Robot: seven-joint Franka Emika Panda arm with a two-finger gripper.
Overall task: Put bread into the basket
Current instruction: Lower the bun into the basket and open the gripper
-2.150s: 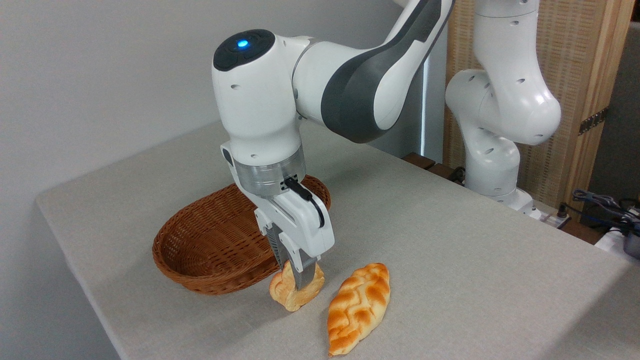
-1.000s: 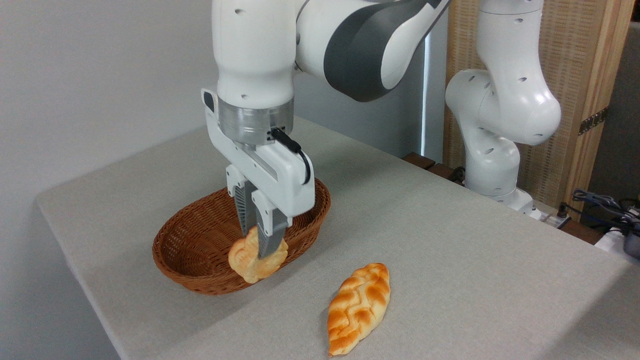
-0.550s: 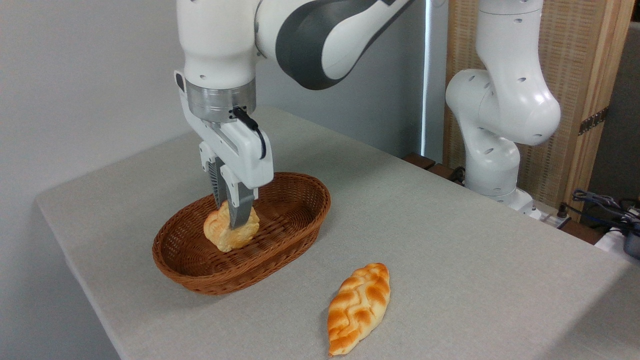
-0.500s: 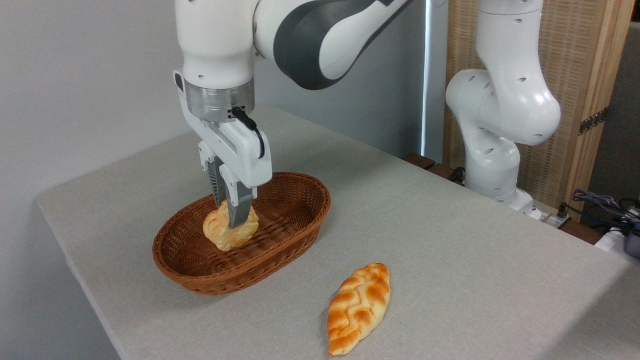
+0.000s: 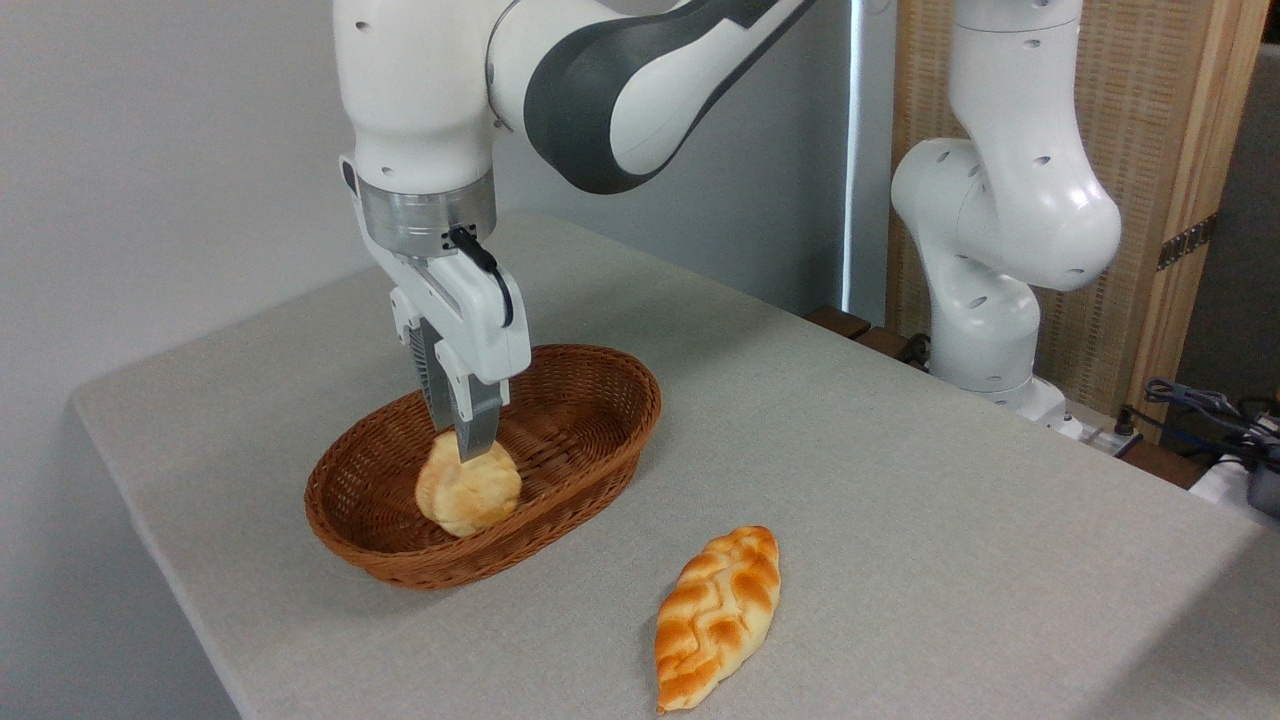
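Observation:
The bread, a pale golden round bun, lies inside the reddish-brown wicker basket, towards its left half, resting on the woven bottom. My gripper hangs straight above it, fingertips just at the bun's top edge. The fingers stand slightly apart and are open, no longer clamping the bun. The near finger covers a small strip of the bun's upper rim.
A longer orange-brown braided loaf lies on the grey table in front and to the right of the basket. The arm's white base stands at the back right, with cables beside it. The table's left edge runs close to the basket.
The gripper carried the bun up from the table, left over the basket rim, and let it go. The bun has dropped a little and rolled onto the basket bottom.

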